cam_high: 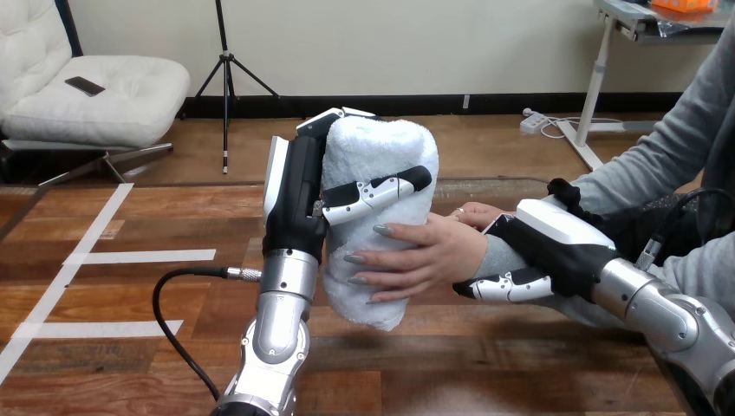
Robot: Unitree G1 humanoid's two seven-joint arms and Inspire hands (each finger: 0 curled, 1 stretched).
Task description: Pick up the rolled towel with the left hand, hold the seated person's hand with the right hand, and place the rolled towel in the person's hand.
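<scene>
Head view: there are two robot hands, one towel and one person's two hands, all above a tabletop (485, 368) of dark, glossy wooden planks.

The left robot hand (295, 199) stands upright on its silver forearm. Its black body and white back shell are at the towel's left side. It grips the towel (374, 152): one black-and-white jointed finger wraps across the towel's front, and other fingertips curl over its top edge.

The towel is white, thick and nubbly, rolled into a fat cylinder with rounded ends. It stands nearly upright in that grip, with its lower end hanging below the hand, close over the tabletop.

One of the person's hands (429, 251) reaches in from the right in a grey sleeve. Its fingers are spread flat against the towel's lower front, just under the robot's finger.

The right robot hand (563, 247) is closed on the person's wrist. Its smooth white shell lies over the sleeve's cuff, and a jointed finger (503, 286) runs beneath the wrist.
</scene>
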